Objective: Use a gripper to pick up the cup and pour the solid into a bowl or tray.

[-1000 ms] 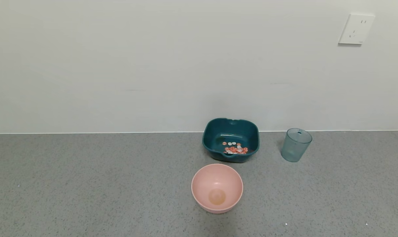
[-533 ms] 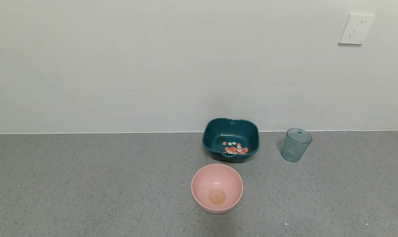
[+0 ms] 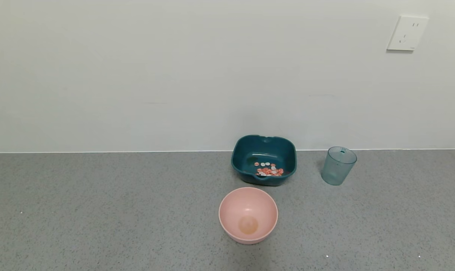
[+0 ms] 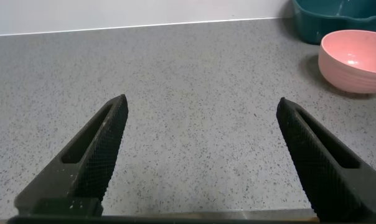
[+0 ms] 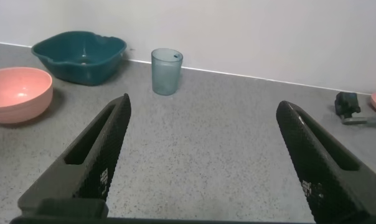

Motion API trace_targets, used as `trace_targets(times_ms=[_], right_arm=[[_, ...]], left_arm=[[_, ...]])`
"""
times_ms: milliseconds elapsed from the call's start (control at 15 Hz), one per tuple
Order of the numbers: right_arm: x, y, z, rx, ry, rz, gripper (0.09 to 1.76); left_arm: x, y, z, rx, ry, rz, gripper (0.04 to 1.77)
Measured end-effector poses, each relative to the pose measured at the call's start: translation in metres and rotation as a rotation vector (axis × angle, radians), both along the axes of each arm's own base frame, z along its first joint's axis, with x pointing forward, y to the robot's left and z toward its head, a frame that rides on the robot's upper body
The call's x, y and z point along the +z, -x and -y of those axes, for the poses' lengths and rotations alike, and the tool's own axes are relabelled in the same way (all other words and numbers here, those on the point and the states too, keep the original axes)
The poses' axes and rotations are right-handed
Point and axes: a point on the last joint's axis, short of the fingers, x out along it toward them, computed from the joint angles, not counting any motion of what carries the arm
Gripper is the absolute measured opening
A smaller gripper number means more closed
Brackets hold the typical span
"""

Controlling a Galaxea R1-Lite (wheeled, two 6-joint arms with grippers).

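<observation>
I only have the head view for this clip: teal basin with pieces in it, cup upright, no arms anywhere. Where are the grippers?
Observer: The right gripper is open, low over the counter, facing the cup.
Operator: And the left?
Observer: The left gripper is open too, with the pink bowl ahead and to one side.
Operator: Anything outside my frame?
Observer: A small dark object lies by the wall beyond the right gripper.

cup [image 3: 338, 166]: 1 | teal basin [image 3: 264, 146]: 1 | pink bowl [image 3: 248, 215]: 1 | claws: 2
</observation>
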Motion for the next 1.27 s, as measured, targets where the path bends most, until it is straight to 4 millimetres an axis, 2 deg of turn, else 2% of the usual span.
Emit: trace_targets(times_ms=[333,533,1267], right_arm=[[-0.032,-0.018,0.000,0.005,-0.002,-0.042,1.70],[-0.054,-0.024,0.000,0.010,-0.023,-0.137,1.70],[-0.057,-0.025,0.000,0.021,-0.042,-0.149,1.70]], left_arm=[[0.000,0.000,0.000,0.000,0.000,0.000,1.72],[0.000,0.000,0.000,0.000,0.000,0.000,1.72],[0.000,0.000,0.000,0.000,0.000,0.000,1.72]])
